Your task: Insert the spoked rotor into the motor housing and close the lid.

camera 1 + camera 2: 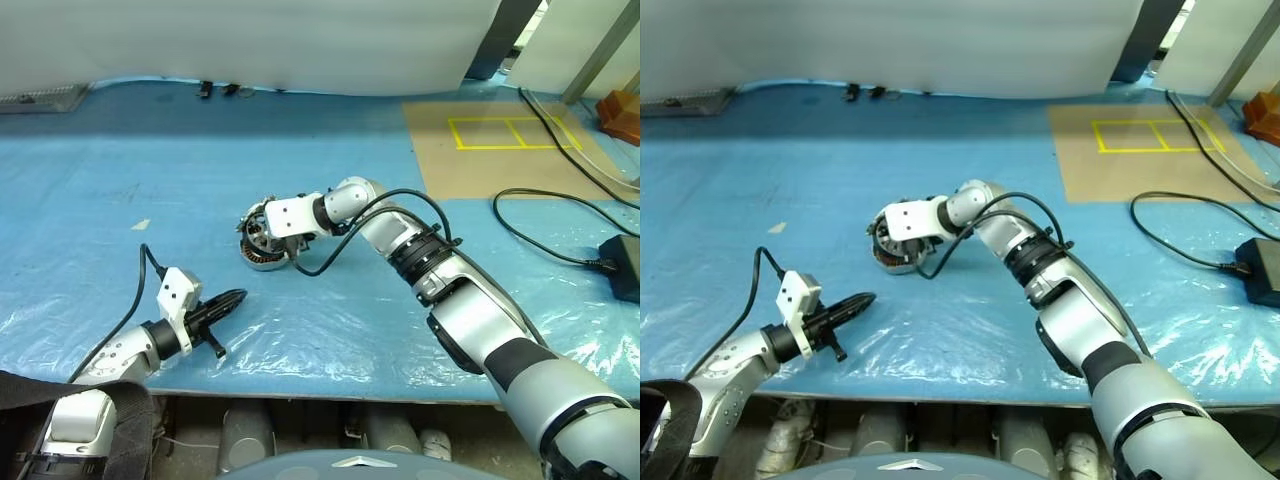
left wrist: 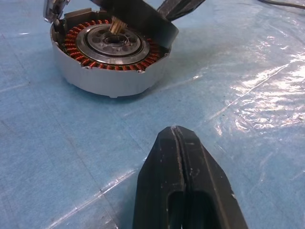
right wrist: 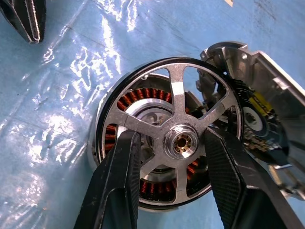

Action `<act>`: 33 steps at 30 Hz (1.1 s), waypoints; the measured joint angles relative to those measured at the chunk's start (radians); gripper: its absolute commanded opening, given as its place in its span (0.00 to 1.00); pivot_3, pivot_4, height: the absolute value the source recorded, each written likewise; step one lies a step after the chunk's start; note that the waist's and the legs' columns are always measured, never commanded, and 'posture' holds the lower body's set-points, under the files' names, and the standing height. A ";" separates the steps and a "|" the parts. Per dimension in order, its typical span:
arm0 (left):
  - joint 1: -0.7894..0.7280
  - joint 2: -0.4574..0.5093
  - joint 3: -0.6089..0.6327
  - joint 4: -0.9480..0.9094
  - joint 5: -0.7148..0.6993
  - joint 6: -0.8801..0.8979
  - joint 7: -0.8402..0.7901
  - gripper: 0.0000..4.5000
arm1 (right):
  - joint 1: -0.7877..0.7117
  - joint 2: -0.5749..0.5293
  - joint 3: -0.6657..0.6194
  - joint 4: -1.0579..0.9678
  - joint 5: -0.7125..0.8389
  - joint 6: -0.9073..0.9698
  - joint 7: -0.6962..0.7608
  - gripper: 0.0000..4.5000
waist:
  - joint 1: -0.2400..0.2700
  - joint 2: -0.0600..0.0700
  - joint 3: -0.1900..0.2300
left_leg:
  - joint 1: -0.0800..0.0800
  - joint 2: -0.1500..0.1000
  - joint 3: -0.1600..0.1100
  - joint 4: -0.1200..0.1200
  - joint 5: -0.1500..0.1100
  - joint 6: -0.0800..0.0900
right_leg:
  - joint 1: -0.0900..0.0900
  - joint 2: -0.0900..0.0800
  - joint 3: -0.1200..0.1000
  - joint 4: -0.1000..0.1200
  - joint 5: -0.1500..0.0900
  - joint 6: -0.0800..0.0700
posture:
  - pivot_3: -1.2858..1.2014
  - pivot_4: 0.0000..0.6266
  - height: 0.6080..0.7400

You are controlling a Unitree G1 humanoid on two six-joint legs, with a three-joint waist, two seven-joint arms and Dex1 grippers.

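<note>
The motor housing [image 2: 109, 78], a short silver puck with copper windings, sits on the blue plastic-covered table [image 1: 100, 230]. The spoked rotor [image 3: 174, 102], silver spokes inside a dark rim, is tilted over the housing's open top. My right gripper [image 3: 170, 136] reaches through the spoke gaps, one finger on each side of the hub, and is shut on the rotor. The hinged lid [image 3: 259, 109] stands open beside the housing, showing gears and a circuit board. My left gripper [image 1: 232, 297] is shut and empty, low over the table near its front edge, pointing at the housing.
Black cables [image 1: 540, 225] and a black box [image 1: 625, 265] lie at the right. A cardboard sheet with yellow tape [image 1: 500, 140] lies at the back right. Small dark items [image 1: 220, 90] sit along the far edge. The table's front edge runs just below my left gripper.
</note>
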 measured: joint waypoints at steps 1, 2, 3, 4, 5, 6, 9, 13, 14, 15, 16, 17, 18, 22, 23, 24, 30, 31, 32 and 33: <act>0.000 -0.001 0.000 0.000 0.001 0.000 0.000 0.00 | 0.000 0.001 0.000 0.000 0.000 0.001 0.001 0.36 | 0.000 0.000 0.000 | 0.000 0.000 0.000 0.000 0.000 0.000 | 0.000 0.000 0.000 0.000 0.000 0.000 | 0.52 0.24 1.00; 0.000 -0.002 0.000 0.000 0.001 0.000 0.000 0.00 | 0.000 0.003 0.000 0.000 0.000 0.002 0.001 0.36 | 0.000 0.000 0.000 | 0.000 0.000 0.000 0.000 0.000 0.000 | 0.000 0.000 0.000 0.000 0.000 0.000 | 0.52 0.24 1.00; 0.000 -0.003 0.000 0.000 0.001 0.000 0.000 0.00 | 0.001 0.005 0.000 0.000 0.000 0.005 0.001 0.36 | 0.000 0.000 0.000 | 0.000 0.000 0.000 0.000 0.000 0.000 | 0.000 0.000 0.000 0.000 0.000 0.000 | 0.52 0.24 1.00; 0.000 -0.003 0.000 0.000 0.001 0.000 0.000 0.00 | 0.001 0.006 0.000 0.000 -0.001 0.008 0.001 0.36 | 0.000 0.000 0.000 | 0.001 0.000 0.000 0.000 0.000 0.000 | 0.000 0.000 0.000 0.000 0.000 0.000 | 0.52 0.24 1.00; 0.000 -0.004 0.000 0.000 0.001 0.000 0.001 0.00 | 0.001 0.006 0.000 0.000 -0.002 0.007 -0.001 0.36 | 0.000 0.000 0.000 | 0.001 0.000 0.000 0.000 0.000 0.000 | 0.000 0.000 0.000 0.000 0.000 0.000 | 0.52 0.24 1.00; 0.000 -0.004 0.000 0.000 0.001 0.000 0.002 0.00 | 0.001 0.006 0.000 0.000 -0.004 0.007 -0.003 0.36 | -0.001 0.000 0.000 | 0.001 0.000 0.000 0.000 0.000 0.000 | 0.000 0.000 0.000 0.000 0.000 0.000 | 0.52 0.24 1.00; 0.000 -0.004 0.000 -0.002 0.001 0.002 0.006 0.00 | 0.001 0.006 0.001 0.003 -0.016 0.006 -0.015 0.52 | 0.000 0.000 0.000 | 0.001 0.000 0.000 0.000 0.000 0.000 | 0.000 0.000 0.000 0.000 0.000 0.000 | 0.52 0.24 1.00; 0.000 -0.003 0.000 -0.014 0.000 0.013 0.017 0.00 | 0.008 0.007 0.000 0.025 -0.024 0.007 -0.028 0.82 | 0.000 0.000 0.000 | 0.000 0.000 0.000 0.000 0.000 0.000 | 0.000 0.000 0.000 0.000 0.000 0.000 | 0.52 0.24 1.00; -0.002 -0.003 0.000 -0.014 -0.001 0.016 0.019 0.00 | 0.007 0.007 -0.005 0.025 -0.022 0.010 -0.028 0.90 | 0.000 0.000 0.000 | 0.000 0.000 0.000 0.000 0.000 0.000 | 0.000 0.000 0.000 0.000 0.000 0.000 | 0.52 0.24 1.00; -0.005 -0.003 0.000 -0.014 -0.002 0.019 0.021 0.00 | 0.007 0.009 -0.015 0.021 -0.015 0.017 -0.025 0.97 | 0.000 0.000 0.000 | 0.000 0.000 0.000 0.000 0.000 0.000 | 0.000 0.000 0.000 0.000 0.000 0.000 | 0.52 0.24 1.00; -0.011 -0.003 0.000 -0.016 -0.002 0.025 0.022 0.00 | 0.006 0.013 -0.028 0.016 -0.003 0.044 -0.011 0.99 | 0.000 0.000 0.000 | 0.000 0.000 0.000 0.000 0.000 0.000 | 0.000 0.000 0.000 0.000 0.000 0.000 | 0.52 0.24 1.00; -0.015 -0.003 0.000 -0.018 -0.003 0.030 0.022 0.00 | 0.007 0.017 -0.034 0.008 0.014 0.069 0.006 0.99 | 0.000 0.000 0.000 | 0.000 0.000 0.000 0.000 0.000 0.000 | 0.000 0.000 0.000 0.000 0.000 0.000 | 0.52 0.24 1.00; -0.017 -0.003 0.000 -0.020 -0.003 0.035 0.024 0.00 | 0.009 0.021 -0.044 -0.002 0.031 0.097 0.028 0.99 | 0.000 0.000 0.000 | 0.000 0.000 0.000 0.000 0.000 0.000 | 0.000 0.000 0.000 0.000 0.000 0.000 | 0.52 0.24 1.00; -0.037 -0.004 -0.005 -0.026 -0.003 0.050 0.028 0.00 | 0.018 0.025 -0.063 -0.046 0.073 0.167 0.070 0.90 | 0.000 0.000 0.000 | 0.000 0.000 0.000 0.000 0.000 0.000 | 0.000 0.000 0.000 0.000 0.000 0.000 | 0.52 0.24 1.00; -0.040 -0.004 -0.007 -0.026 -0.003 0.051 0.029 0.00 | 0.019 0.025 -0.068 -0.053 0.081 0.180 0.073 0.86 | 0.001 0.000 0.000 | 0.000 0.000 0.000 0.000 0.000 0.000 | 0.000 0.000 0.000 0.000 0.000 0.000 | 0.52 0.24 1.00; -0.042 -0.004 -0.008 -0.026 -0.003 0.051 0.028 0.00 | 0.019 0.025 -0.071 -0.060 0.088 0.192 0.076 0.78 | 0.001 0.000 0.000 | 0.000 0.000 0.000 0.000 0.000 0.000 | 0.000 0.000 0.000 0.000 0.000 0.000 | 0.52 0.24 1.00; -0.049 -0.006 -0.014 -0.020 -0.002 0.050 0.026 0.00 | 0.023 0.037 -0.132 -0.065 0.140 0.287 0.060 0.58 | 0.001 0.000 0.000 | 0.000 0.000 0.000 0.000 0.000 0.000 | 0.000 0.000 0.000 0.000 0.000 0.000 | 0.52 0.24 1.00; -0.049 -0.006 -0.014 -0.020 -0.002 0.051 0.026 0.00 | 0.023 0.046 -0.153 -0.066 0.161 0.318 0.057 0.50 | 0.001 0.000 0.000 | 0.000 0.000 0.000 0.000 0.000 0.000 | 0.000 0.000 0.000 0.000 0.000 0.000 | 0.52 0.24 1.00; -0.049 -0.006 -0.014 -0.021 -0.002 0.051 0.027 0.00 | 0.024 0.051 -0.169 -0.066 0.177 0.342 0.055 0.42 | 0.001 0.000 0.000 | 0.000 0.000 0.000 0.000 0.000 0.000 | 0.000 0.000 0.000 0.000 0.000 0.000 | 0.52 0.24 1.00; -0.048 -0.006 -0.014 -0.023 -0.002 0.052 0.027 0.00 | 0.024 0.056 -0.179 -0.066 0.187 0.364 0.053 0.34 | 0.001 0.000 0.000 | 0.000 0.000 0.000 0.000 0.000 0.000 | 0.000 0.000 0.000 0.000 0.000 0.000 | 0.52 0.24 1.00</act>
